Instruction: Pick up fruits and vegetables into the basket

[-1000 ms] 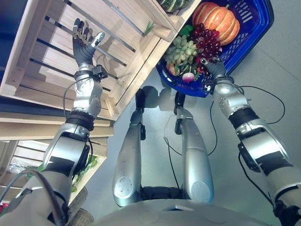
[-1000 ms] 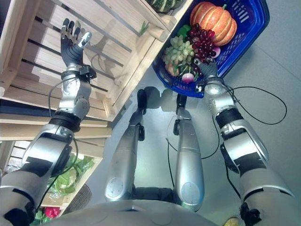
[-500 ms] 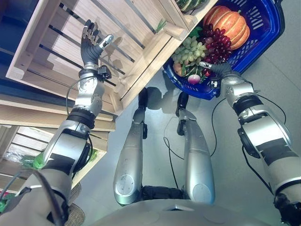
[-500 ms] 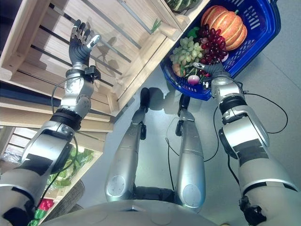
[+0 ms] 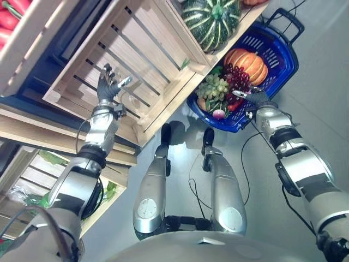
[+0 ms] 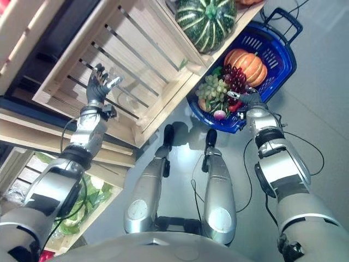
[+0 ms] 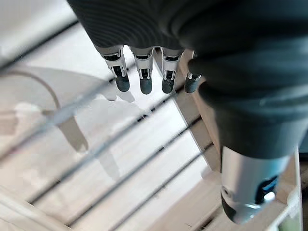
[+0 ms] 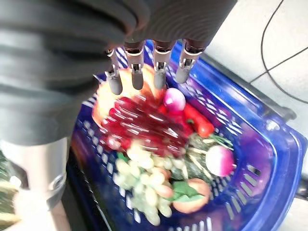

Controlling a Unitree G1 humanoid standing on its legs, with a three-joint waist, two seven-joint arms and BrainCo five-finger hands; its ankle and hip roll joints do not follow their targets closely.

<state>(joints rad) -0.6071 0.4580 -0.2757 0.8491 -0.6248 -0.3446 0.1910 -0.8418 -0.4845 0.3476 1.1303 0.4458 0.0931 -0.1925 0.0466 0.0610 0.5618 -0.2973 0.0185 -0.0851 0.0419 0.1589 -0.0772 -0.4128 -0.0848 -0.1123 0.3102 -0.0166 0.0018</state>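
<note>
- Here the blue basket (image 5: 283, 60) sits on the floor beside the wooden crates, its black handle (image 5: 288, 16) at the far end, its long axis running away from the robot.
- Inside lie an orange pumpkin (image 5: 248, 63), red grapes (image 5: 238, 81), green grapes (image 5: 214, 87), a radish (image 5: 218, 113) and a red pepper (image 8: 198, 121).
- The right hand (image 5: 254, 97) hovers over the basket's near rim, arm stretched forward, fingers (image 8: 137, 72) straight and spread, holding nothing.
- A striped green squash (image 5: 211, 21) rests in the crate above the basket.
- The left hand (image 5: 109, 85) is raised inside a slatted crate (image 5: 150, 49), fingers (image 7: 143, 79) straight and relaxed, thumb apart, holding nothing.
</note>
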